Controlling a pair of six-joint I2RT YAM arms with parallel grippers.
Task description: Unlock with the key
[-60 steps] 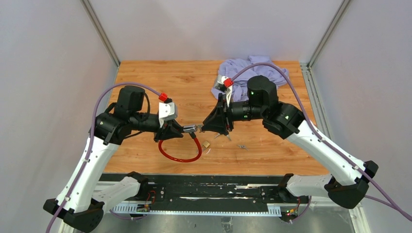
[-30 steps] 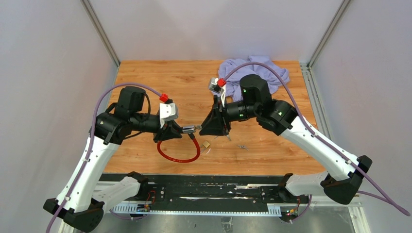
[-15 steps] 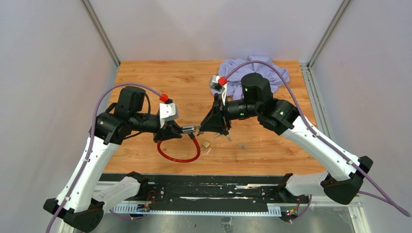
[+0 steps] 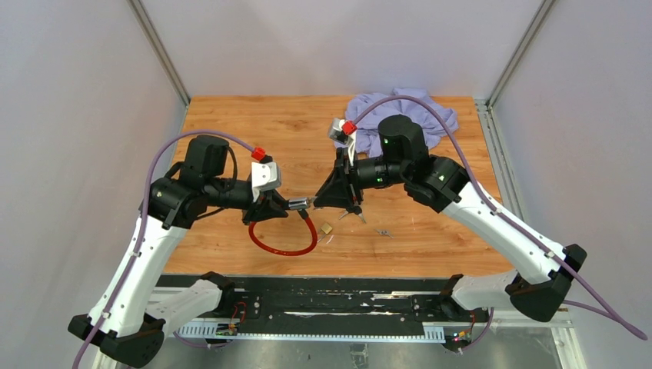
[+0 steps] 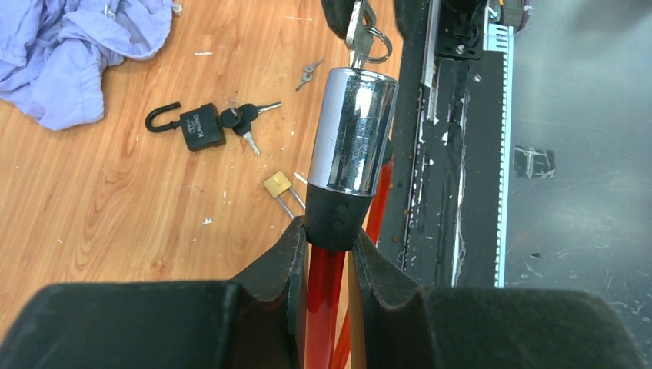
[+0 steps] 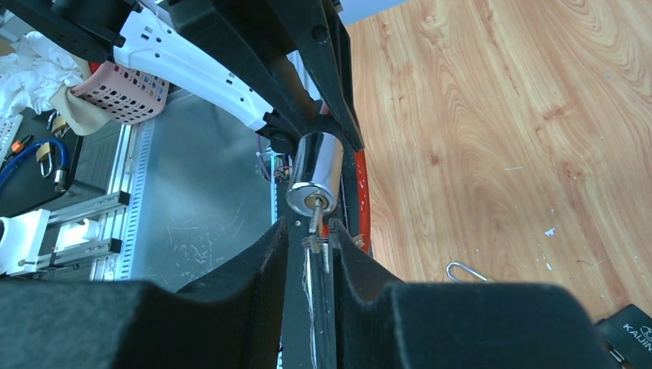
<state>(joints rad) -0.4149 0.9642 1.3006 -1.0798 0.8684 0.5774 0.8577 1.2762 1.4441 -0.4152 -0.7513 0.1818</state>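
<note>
Chrome catches the eye first: the lock barrel point(image 5: 352, 131) of a red cable lock point(image 4: 281, 247) is held up off the wooden table point(image 4: 254, 131), over its middle, between the two arms. The left gripper point(image 5: 327, 254) has it, fingers narrowed to a slim gap and clamped on the black collar just under the barrel. The red cable runs down between them and loops below in the air.

Over to the right gripper point(image 6: 311, 246), meeting it head-on. Its fingers are drawn close together, closing around the head of the key point(image 6: 315, 223). The key's blade is in the keyhole on the barrel's end face, and a small ring hangs at its head.

Down on the table lies a black padlock point(image 5: 201, 127), shackle swung open, a bunch of keys point(image 5: 246, 119) touching its side. Near it sits a small brass padlock point(image 5: 278, 186), and a loose key point(image 5: 307, 74) lies a little apart. A crumpled purple cloth point(image 4: 404, 115) is bunched at the far right corner, well away from the grippers.
</note>
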